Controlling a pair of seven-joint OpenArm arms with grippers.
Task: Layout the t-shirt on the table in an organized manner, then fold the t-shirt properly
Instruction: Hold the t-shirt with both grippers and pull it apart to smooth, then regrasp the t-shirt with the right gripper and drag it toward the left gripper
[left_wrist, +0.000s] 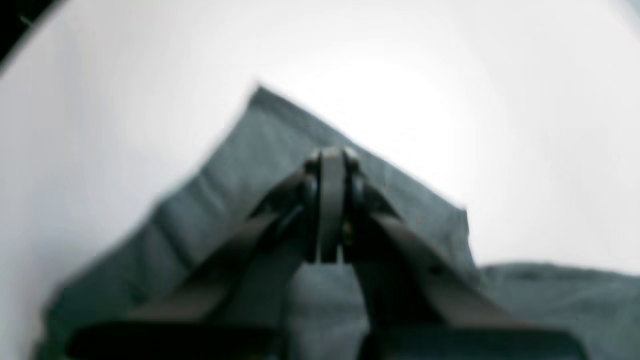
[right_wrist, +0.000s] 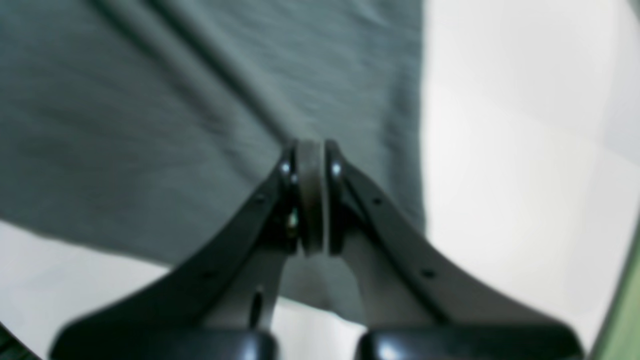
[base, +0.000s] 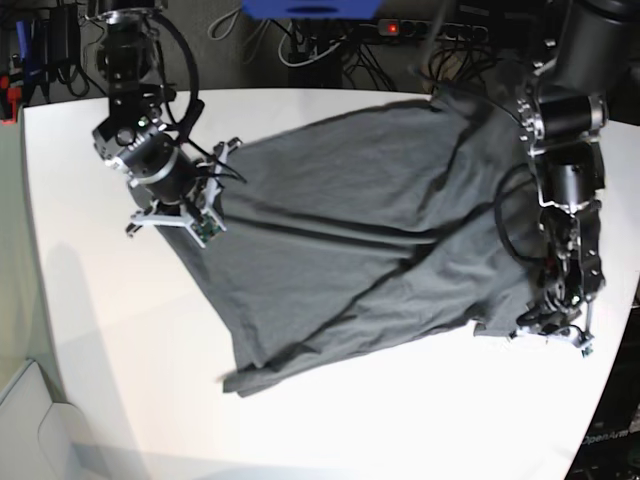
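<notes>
We are mid-layout: the t-shirt (base: 360, 240) lies spread but creased on the table (base: 100, 330), stretched between both claws, and no fold is made. The left gripper (left_wrist: 332, 155) and right gripper (right_wrist: 310, 150) are both pinched tight, apparently on cloth edges, though blur hides the contact. No containers show.

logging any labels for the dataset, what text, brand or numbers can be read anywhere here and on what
"OpenArm": faint lettering on the dark surface beyond the table at the lower right of the base view; partly legible only.
The t-shirt: no print or readable label visible.
Both wrist views: too blurred, no text seen.
</notes>
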